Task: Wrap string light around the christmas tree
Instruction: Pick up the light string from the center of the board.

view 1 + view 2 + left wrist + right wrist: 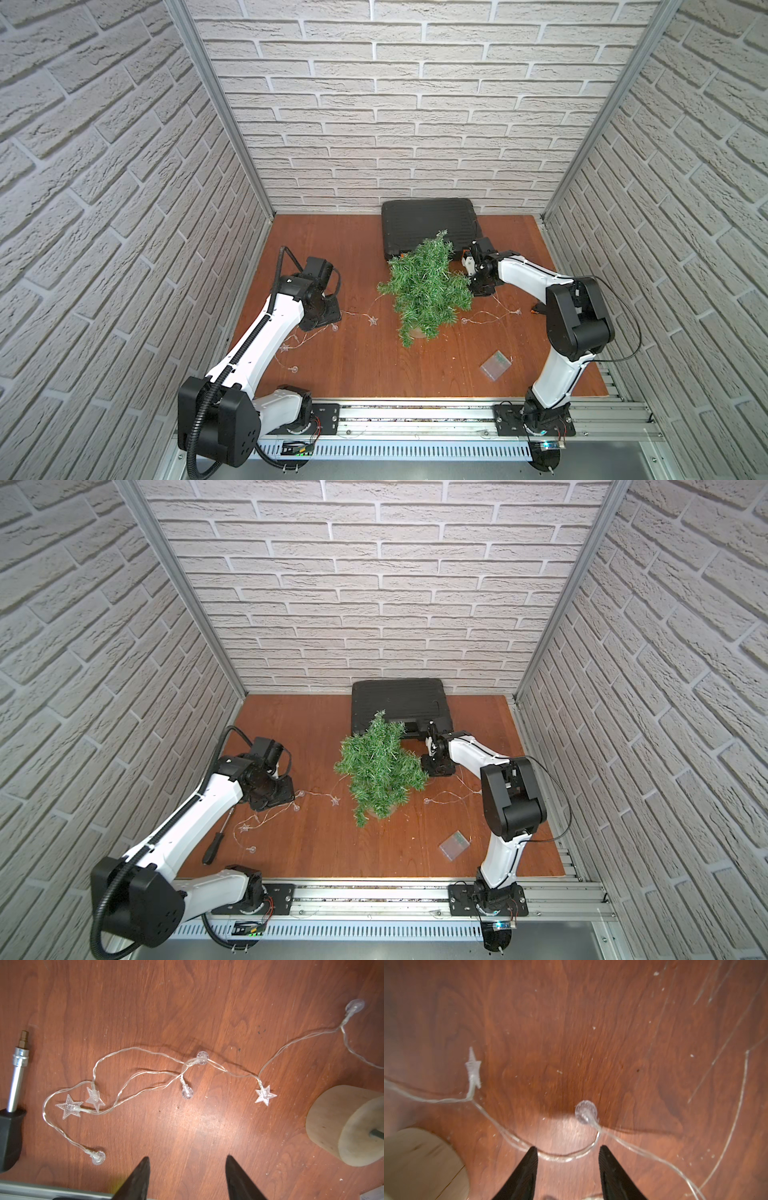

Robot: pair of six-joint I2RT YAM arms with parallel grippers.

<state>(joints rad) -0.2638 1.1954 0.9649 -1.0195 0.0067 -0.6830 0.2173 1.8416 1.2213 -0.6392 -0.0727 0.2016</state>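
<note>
The christmas tree (424,286) stands mid-table on its beige pot (336,1126). The string light (372,320) lies loose on the wood and runs from the left arm, past the back of the tree, to the right arm. Its clear box (494,365) rests at the front right. My left gripper (187,1159) hangs open over bare wood left of the tree, with stars and round bulbs (265,1095) scattered just beyond its tips. My right gripper (568,1150) is open low beside the tree's right side. A loop of wire and a round bulb (586,1111) lie right at its fingertips.
A black case (430,224) sits against the back wall behind the tree. A screwdriver (214,845) lies at the table's left edge beside the left arm. Brick walls close in three sides, and a metal rail (415,419) runs along the front.
</note>
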